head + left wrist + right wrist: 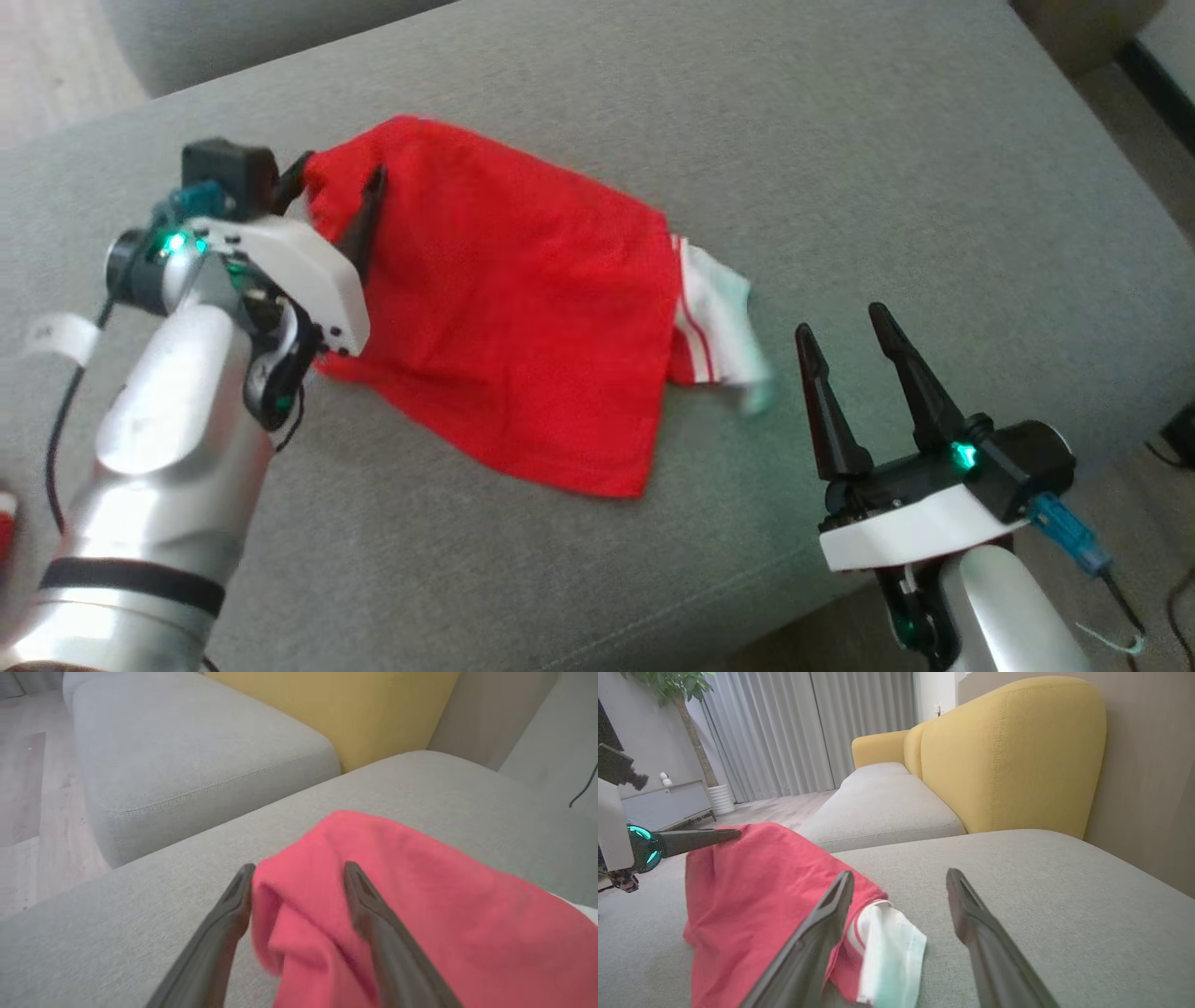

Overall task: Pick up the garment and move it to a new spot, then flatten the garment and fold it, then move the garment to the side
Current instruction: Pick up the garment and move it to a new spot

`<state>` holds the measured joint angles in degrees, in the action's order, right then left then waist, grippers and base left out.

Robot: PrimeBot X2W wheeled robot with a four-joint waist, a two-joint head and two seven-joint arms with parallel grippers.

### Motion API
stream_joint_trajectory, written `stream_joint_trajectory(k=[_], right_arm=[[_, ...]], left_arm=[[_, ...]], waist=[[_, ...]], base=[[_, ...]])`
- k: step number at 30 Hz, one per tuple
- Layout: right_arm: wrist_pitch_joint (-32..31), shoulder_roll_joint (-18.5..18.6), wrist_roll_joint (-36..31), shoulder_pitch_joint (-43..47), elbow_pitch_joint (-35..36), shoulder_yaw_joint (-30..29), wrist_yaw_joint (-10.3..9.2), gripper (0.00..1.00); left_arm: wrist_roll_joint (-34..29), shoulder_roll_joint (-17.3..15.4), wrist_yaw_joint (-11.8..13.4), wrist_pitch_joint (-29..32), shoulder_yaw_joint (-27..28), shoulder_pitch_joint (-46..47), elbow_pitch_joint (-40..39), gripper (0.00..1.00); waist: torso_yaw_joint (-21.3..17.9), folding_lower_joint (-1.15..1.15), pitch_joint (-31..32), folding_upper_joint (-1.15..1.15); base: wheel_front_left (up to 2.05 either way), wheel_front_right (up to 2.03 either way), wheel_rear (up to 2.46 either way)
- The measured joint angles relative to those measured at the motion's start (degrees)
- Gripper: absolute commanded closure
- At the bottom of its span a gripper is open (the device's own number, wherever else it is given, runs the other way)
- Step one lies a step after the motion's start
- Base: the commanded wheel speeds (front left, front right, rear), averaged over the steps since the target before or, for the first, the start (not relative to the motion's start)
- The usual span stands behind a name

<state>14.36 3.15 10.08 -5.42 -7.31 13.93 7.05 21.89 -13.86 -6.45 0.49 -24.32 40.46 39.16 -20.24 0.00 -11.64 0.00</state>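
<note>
The garment [523,308] is red with a white, red-striped part at its right end. It lies spread and wrinkled on the grey sofa cushion [840,140]. My left gripper [341,170] is at the garment's far left corner, jaws apart, with a raised fold of red cloth [303,914] between the fingers. My right gripper [840,322] stands open just right of the white part, off the cloth, nothing between its fingers. The right wrist view has the garment [752,891] left of the right gripper [900,873], and one left finger [691,837] at the cloth's far corner.
A second grey cushion [187,756] and a yellow sofa back [1008,751] lie beyond the garment. The cushion's front edge [653,616] runs near my arms. Wooden floor [28,788], curtains [784,732] and a low cabinet [663,802] are further off.
</note>
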Motion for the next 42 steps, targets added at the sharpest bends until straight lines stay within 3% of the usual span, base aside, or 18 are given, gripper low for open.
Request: stream_joint_trajectory(k=[9,15,16,20,25,32,42], right_arm=[[0.01,-0.10,-2.69,0.42,-0.19,-2.18,0.00,0.00],[0.00,-0.16,-5.04,3.19,-0.21,-5.04,0.00,0.00],[0.01,-0.19,-6.15,4.59,-0.21,-6.12,0.00,0.00],[0.01,-0.33,-7.30,6.60,-0.05,-8.48,0.00,0.00],[0.01,-0.41,-7.92,8.52,0.20,-10.99,0.00,0.00],[0.00,-0.48,-8.83,11.16,-0.08,-12.93,0.00,0.00],[0.00,-0.55,-9.16,12.36,-1.97,-13.73,0.00,0.00]], left_arm=[[0.23,3.30,3.47,-10.98,0.42,-3.44,-0.90,0.00],[0.94,4.72,7.35,-14.00,1.27,-13.73,-8.60,0.00],[0.75,5.23,9.11,-14.30,1.25,-18.22,-12.52,0.00],[-1.52,5.63,12.76,-14.78,1.32,-26.89,-20.60,0.00],[-4.92,6.54,15.50,-14.80,3.35,-36.80,-29.62,0.00],[-9.73,7.01,16.02,-14.80,7.00,-45.04,-34.96,0.00],[-12.79,8.22,14.74,-14.80,12.43,-51.01,-35.54,0.00]], waist=[[4.43,0.00,2.20,0.00],[7.32,0.00,3.89,0.00],[8.58,0.00,4.54,0.00],[11.28,0.00,5.76,0.00],[14.40,0.00,7.02,0.00],[17.70,0.00,8.77,0.00],[20.14,0.00,11.44,0.00]], base=[[0.00,0.00,0.00],[0.00,0.00,0.00],[0.00,0.00,0.00],[0.00,0.00,0.00],[0.00,0.00,0.00],[0.00,0.00,0.00],[0.00,0.00,0.00]])
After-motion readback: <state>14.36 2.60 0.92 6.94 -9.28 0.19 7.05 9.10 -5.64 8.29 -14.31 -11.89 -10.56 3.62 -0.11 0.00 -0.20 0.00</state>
